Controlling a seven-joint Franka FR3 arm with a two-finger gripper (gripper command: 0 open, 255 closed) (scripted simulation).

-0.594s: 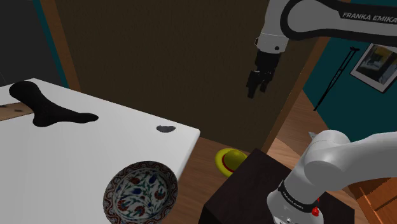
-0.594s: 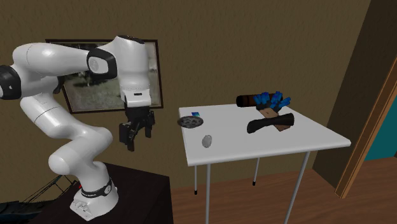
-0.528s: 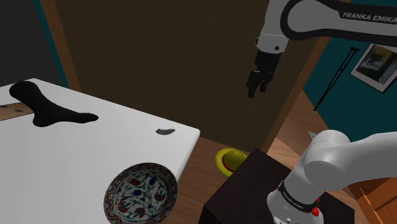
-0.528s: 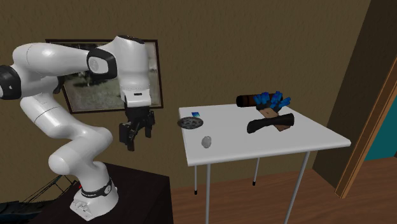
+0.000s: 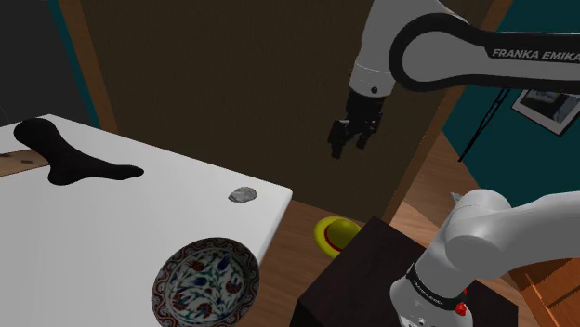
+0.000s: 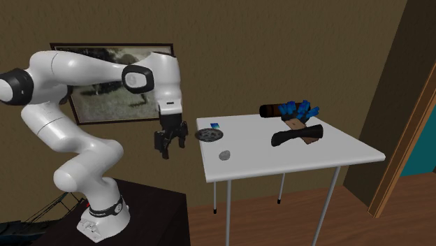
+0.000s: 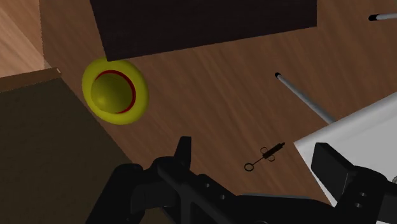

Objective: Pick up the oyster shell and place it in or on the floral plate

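My all-black two-finger gripper [image 5: 340, 147], opened wide and holding nothing, hangs beyond the white table's [image 5: 102, 246] edge; the small grey oyster shell [image 5: 243, 194] lies near the round floral plate [image 5: 168, 270].

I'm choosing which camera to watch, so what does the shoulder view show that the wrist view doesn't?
Shoulder view's own: the oyster shell near a corner of the white table, the floral plate and a black sock-shaped object. Wrist view's own: a table leg and a small black tool on the wooden floor. Shared: the open end effector, the table, and a yellow hat on that floor.
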